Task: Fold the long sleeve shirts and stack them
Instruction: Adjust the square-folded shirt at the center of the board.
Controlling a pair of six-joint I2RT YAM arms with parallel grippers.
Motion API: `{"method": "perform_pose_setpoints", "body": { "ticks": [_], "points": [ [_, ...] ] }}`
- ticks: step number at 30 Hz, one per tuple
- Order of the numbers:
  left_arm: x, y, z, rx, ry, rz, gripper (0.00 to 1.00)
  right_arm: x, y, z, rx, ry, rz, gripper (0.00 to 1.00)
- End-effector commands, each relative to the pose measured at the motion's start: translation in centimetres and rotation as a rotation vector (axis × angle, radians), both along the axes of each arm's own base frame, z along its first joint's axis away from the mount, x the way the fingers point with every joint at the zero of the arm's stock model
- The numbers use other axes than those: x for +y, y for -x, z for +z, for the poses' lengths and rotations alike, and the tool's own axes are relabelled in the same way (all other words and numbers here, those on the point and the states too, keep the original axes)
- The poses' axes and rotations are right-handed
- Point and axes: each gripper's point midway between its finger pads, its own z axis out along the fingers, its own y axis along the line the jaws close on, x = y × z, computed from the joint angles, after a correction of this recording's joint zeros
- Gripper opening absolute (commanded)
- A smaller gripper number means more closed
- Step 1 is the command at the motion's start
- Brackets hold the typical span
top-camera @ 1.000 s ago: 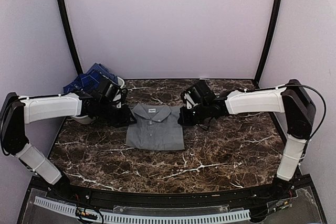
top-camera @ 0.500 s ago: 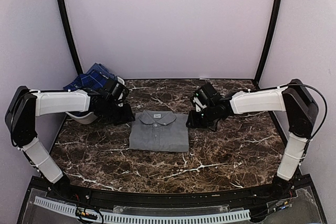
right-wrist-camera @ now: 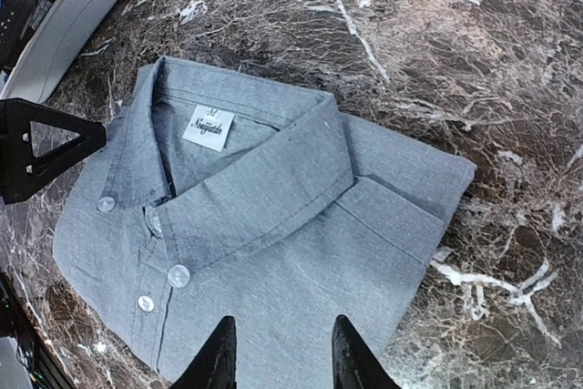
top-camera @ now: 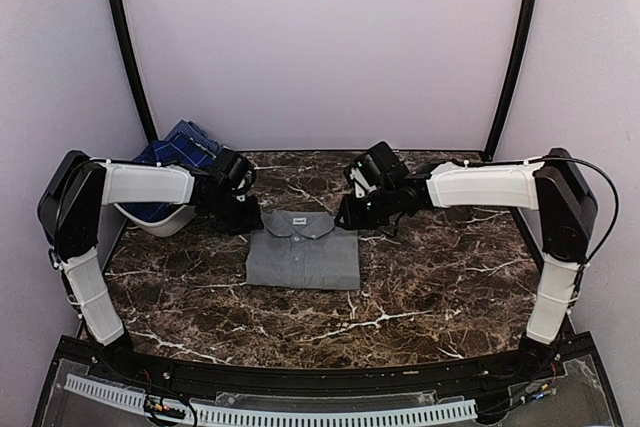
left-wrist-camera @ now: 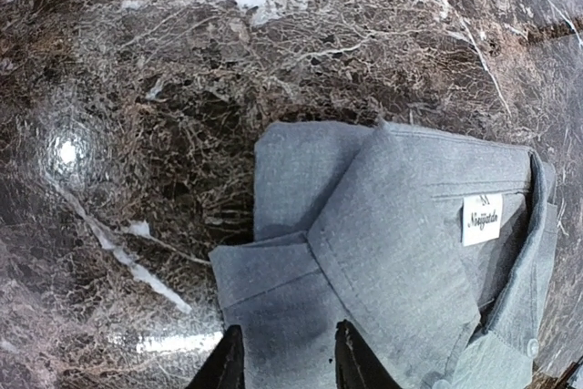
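Dark marble table fills your work area, white veins all over it.

Both arms reach in toward the far middle from either side. You have one at each shoulder of the folded shirt.

Grey shirt: lies flat on the table, mid-width, toward the far half. Folded into a neat rectangle, collar at the far edge, sleeves tucked under. Placket faces up.

Plaid shirt: dark blue with thin white lines, bunched in the far left corner. It is heaped in and over the white basket, well apart from the grey one.

Your left gripper: at the grey shirt's far left corner. The left wrist view shows the fingers parted over the cloth with nothing between them, so it is released.

Your right gripper: at the far right corner, by the collar. Fingers parted in the right wrist view too, with flat cloth below them and nothing pinched.

Neck label: white, inside the collar; I cannot make out the print.

Buttons: pale, in a line down the placket.
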Motion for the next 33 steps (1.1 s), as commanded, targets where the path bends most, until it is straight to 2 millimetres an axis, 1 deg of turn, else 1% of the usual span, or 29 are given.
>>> {"method": "perform_pose_setpoints", "body": {
  "ticks": [1, 5, 6, 7, 8, 9, 10, 11, 14, 15, 16, 17, 18, 19, 20, 21, 23, 29, 31, 33],
  "points": [
    [-0.9, -1.3, 1.7, -0.045, 0.034, -0.030, 0.34, 1.3, -2.0, 0.3, -0.046, 0.022, -0.006, 0.33],
    [-1.1, -2.4, 2.9, -0.082, 0.018, -0.032, 0.38, 2.4, -3.5, -0.3, -0.053, 0.052, -0.004, 0.34],
    [-1.2, -2.5, 2.8, -0.082, 0.010, -0.034, 0.39, 2.7, -3.8, -0.3, -0.057, 0.053, 0.001, 0.35],
    [-1.3, -2.9, 3.3, -0.097, -0.001, -0.038, 0.40, 2.8, -4.2, -0.5, -0.062, 0.063, -0.005, 0.36],
    [-1.6, -2.9, 3.1, -0.096, -0.011, -0.048, 0.41, 2.9, -4.6, -0.5, -0.073, 0.073, -0.013, 0.38],
    [-1.8, -3.2, 3.5, -0.106, -0.022, -0.055, 0.44, 3.1, -5.0, -0.5, -0.078, 0.077, -0.014, 0.39],
    [-2.2, -3.2, 3.1, -0.098, -0.030, -0.066, 0.44, 3.3, -5.2, -0.9, -0.074, 0.086, -0.014, 0.40],
    [-2.4, -3.6, 3.5, -0.107, -0.045, -0.066, 0.45, 3.5, -5.5, -0.9, -0.076, 0.091, -0.016, 0.41],
    [-3.1, -4.3, 3.4, -0.109, -0.090, -0.069, 0.45, 3.9, -6.3, -1.3, -0.079, 0.118, -0.024, 0.43],
    [-3.0, -4.2, 3.1, -0.101, -0.112, -0.069, 0.46, 4.0, -6.4, -1.5, -0.081, 0.129, -0.028, 0.44],
    [-3.1, -4.5, 2.9, -0.101, -0.120, -0.066, 0.46, 4.1, -6.5, -1.7, -0.084, 0.138, -0.029, 0.45],
    [-3.1, -4.4, 2.3, -0.087, -0.140, -0.069, 0.45, 4.2, -6.6, -1.9, -0.083, 0.148, -0.029, 0.45],
    [-3.3, -4.7, 2.5, -0.091, -0.142, -0.070, 0.45, 4.2, -6.7, -2.3, -0.084, 0.161, -0.031, 0.45],
    [-3.3, -4.6, 1.9, -0.077, -0.157, -0.073, 0.45, 4.2, -6.7, -2.5, -0.084, 0.171, -0.031, 0.46],
    [-3.5, -4.8, 1.9, -0.079, -0.160, -0.075, 0.44, 4.2, -6.8, -2.8, -0.082, 0.180, -0.033, 0.46],
    [-3.6, -4.7, 1.3, -0.068, -0.169, -0.082, 0.43, 4.2, -6.8, -3.1, -0.082, 0.188, -0.034, 0.47],
    [-4.1, -4.8, 1.0, -0.064, -0.164, -0.095, 0.41, 4.3, -7.0, -3.4, -0.083, 0.196, -0.037, 0.47],
    [-5.2, -5.0, 0.7, -0.067, -0.156, -0.116, 0.36, 4.9, -7.3, -4.5, -0.072, 0.210, -0.029, 0.47],
    [-5.3, -5.0, 0.5, -0.064, -0.161, -0.117, 0.31, 5.2, -7.3, -4.6, -0.070, 0.212, -0.024, 0.45],
    [-5.4, -5.0, 0.4, -0.062, -0.163, -0.118, 0.20, 5.4, -7.2, -4.6, -0.071, 0.213, -0.018, 0.42]
  ]
}}
